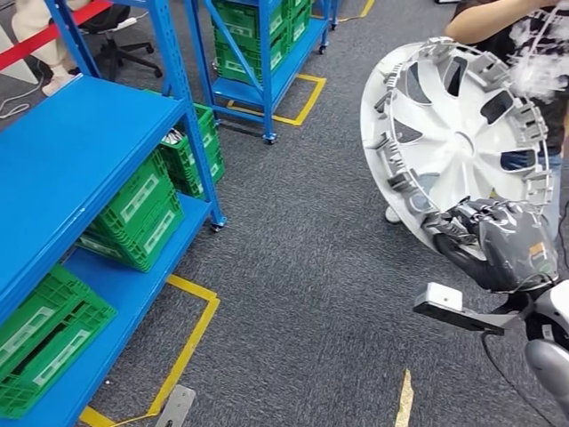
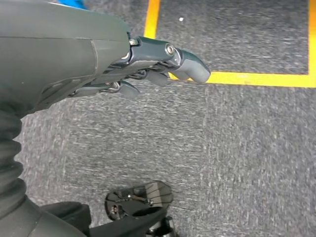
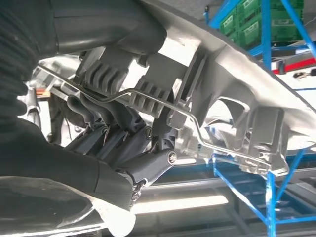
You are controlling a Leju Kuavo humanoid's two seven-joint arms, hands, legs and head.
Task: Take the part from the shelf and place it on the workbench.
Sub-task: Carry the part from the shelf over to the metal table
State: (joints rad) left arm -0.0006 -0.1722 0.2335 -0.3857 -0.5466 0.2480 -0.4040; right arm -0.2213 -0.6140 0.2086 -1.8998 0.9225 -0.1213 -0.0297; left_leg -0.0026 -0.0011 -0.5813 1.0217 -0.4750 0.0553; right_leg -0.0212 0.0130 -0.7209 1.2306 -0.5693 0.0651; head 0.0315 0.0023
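Head view: the right hand (image 1: 500, 240) grips the hubcap (image 1: 463, 142) by its lower rim, fingers curled over the edge, and the disc stands upright above the hand, its ribbed back turned toward the robot. From the right wrist, the fingers (image 3: 123, 133) hook in behind the wire ring (image 3: 164, 103) that runs round the clips, so the hold is on the rim and not on a spoke.

I would judge the hubcap light for its width, thin moulded plastic, silver-white, fairly stiff but springy at the edge. Held at one point low on the rim, it will want to swing or twist as the arm moves. The clips look brittle and the painted face smooth, so a slip is possible; the rim by the ring seems the soundest place to hold.

The left hand (image 2: 149, 64) hangs over grey carpet (image 2: 242, 148) with its fingers loosely extended and nothing in it, close to a yellow floor line (image 2: 260, 78).

Behind the hubcap stands a person (image 1: 496, 22). Well off to the left of the right hand are blue shelves (image 1: 74, 151) with green crates (image 1: 138, 213). No workbench is in sight.
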